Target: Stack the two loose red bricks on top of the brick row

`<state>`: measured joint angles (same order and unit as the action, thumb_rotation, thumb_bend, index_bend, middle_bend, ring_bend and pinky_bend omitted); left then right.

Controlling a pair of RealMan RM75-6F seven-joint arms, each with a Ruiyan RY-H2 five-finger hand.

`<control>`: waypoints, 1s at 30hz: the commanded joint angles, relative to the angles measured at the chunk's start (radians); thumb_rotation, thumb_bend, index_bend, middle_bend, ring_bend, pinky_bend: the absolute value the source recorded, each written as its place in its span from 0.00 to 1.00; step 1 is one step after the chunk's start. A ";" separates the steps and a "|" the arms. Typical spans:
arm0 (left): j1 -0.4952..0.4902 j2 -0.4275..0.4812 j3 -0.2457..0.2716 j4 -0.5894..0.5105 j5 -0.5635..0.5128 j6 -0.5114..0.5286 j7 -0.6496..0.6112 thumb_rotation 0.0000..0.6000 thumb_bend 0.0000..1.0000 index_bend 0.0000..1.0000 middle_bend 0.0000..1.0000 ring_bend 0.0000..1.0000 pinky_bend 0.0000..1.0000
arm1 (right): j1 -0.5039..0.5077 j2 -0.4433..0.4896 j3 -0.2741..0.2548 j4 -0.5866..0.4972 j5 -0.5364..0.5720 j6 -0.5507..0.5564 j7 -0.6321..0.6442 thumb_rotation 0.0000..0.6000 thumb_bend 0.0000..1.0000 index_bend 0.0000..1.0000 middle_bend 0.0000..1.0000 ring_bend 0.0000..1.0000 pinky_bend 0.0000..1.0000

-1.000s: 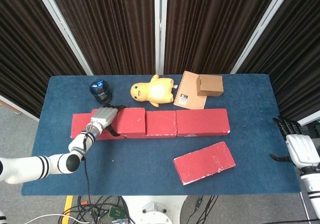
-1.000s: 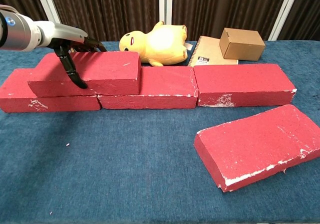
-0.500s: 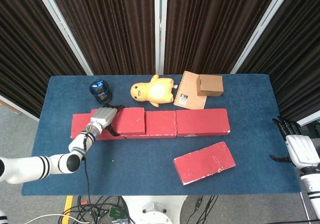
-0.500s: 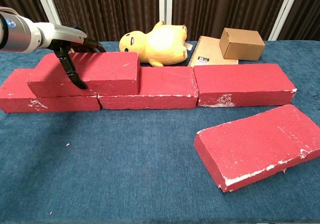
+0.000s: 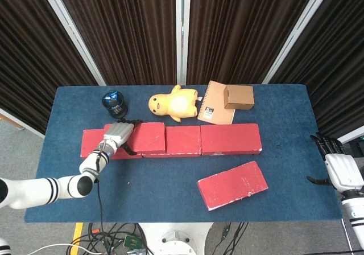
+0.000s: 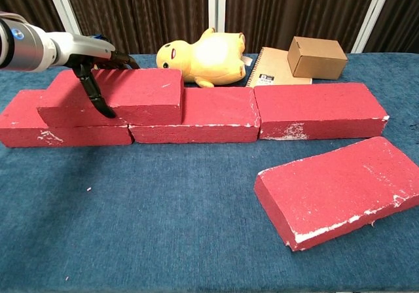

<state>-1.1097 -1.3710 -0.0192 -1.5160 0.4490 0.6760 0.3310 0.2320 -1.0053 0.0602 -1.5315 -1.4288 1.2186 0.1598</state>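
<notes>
Head view. Over the last second I see almost no change: the left robot hand point(image 5: 118, 134) remains clamped on the stacked red foam brick point(image 5: 142, 138), which sits on the left end of the row of three red bricks point(image 5: 230, 139). The brick has not shifted. I judge the first placement is complete and a release is pending. The second loose red brick point(image 5: 232, 184) lies flat and skewed on the blue cloth-covered table point(image 5: 165, 181), apart from the row on its near side and untouched. The right robot hand point(image 5: 339, 169) hangs off the table's right edge, holding nothing, with its fingers apart.

Chest view. The left robot hand point(image 6: 98, 67) has its dark thumb point(image 6: 91, 91) draped over the front face of the stacked brick point(image 6: 124, 97), fingers behind; the grasp is unchanged. The stacked brick straddles the joint between the left and middle row bricks. The loose brick point(image 6: 334, 189) lies nearest the camera.

Surface and room. Behind the row stand a yellow plush duck point(image 6: 206, 57), a spiral-bound brown notebook point(image 6: 278, 70), a small cardboard box point(image 6: 317, 57) and, in the head view, a dark round can point(image 5: 115, 103). Dark pleated curtains point(image 5: 142, 33) close off the back.
</notes>
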 commanded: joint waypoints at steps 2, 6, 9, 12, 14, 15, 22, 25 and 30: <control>-0.001 0.002 0.001 -0.001 -0.001 -0.013 -0.006 1.00 0.18 0.08 0.12 0.07 0.01 | 0.000 -0.001 0.001 0.001 0.000 0.001 0.001 1.00 0.00 0.00 0.00 0.00 0.00; 0.004 0.004 -0.007 -0.001 0.018 -0.017 -0.022 1.00 0.16 0.03 0.00 0.00 0.00 | -0.001 0.000 0.001 0.001 0.001 0.003 0.002 1.00 0.00 0.00 0.00 0.00 0.00; 0.011 0.005 -0.013 0.000 0.037 -0.013 -0.032 1.00 0.16 0.02 0.00 0.00 0.00 | -0.001 0.000 0.001 0.001 0.002 0.002 0.002 1.00 0.00 0.00 0.00 0.00 0.00; 0.014 0.007 -0.014 -0.001 0.046 -0.016 -0.038 1.00 0.15 0.02 0.00 0.00 0.00 | 0.000 0.000 0.002 0.000 0.004 0.000 0.000 1.00 0.00 0.00 0.00 0.00 0.00; 0.015 0.007 -0.014 -0.002 0.051 -0.016 -0.042 1.00 0.15 0.02 0.00 0.00 0.00 | 0.000 0.000 0.002 -0.001 0.003 -0.001 -0.001 1.00 0.00 0.00 0.00 0.00 0.00; 0.016 0.006 -0.015 -0.003 0.055 -0.016 -0.044 1.00 0.15 0.02 0.00 0.00 0.00 | 0.000 0.000 0.002 -0.001 0.004 0.000 -0.002 1.00 0.00 0.00 0.00 0.00 0.00; 0.018 0.013 -0.015 -0.009 0.070 -0.017 -0.050 1.00 0.15 0.01 0.00 0.00 0.00 | -0.001 0.002 0.004 -0.003 0.007 0.002 -0.006 1.00 0.00 0.00 0.00 0.00 0.00; 0.016 0.014 -0.012 -0.009 0.067 -0.021 -0.048 1.00 0.15 0.01 0.00 0.00 0.00 | -0.001 0.002 0.003 -0.004 0.008 -0.001 -0.007 1.00 0.00 0.00 0.00 0.00 0.00; 0.012 0.015 -0.006 -0.010 0.062 -0.026 -0.046 1.00 0.15 0.00 0.00 0.00 0.00 | -0.001 0.001 0.003 -0.002 0.011 -0.003 -0.007 1.00 0.00 0.00 0.00 0.00 0.00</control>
<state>-1.0972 -1.3558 -0.0259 -1.5268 0.5117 0.6507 0.2849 0.2310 -1.0044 0.0630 -1.5338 -1.4180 1.2159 0.1526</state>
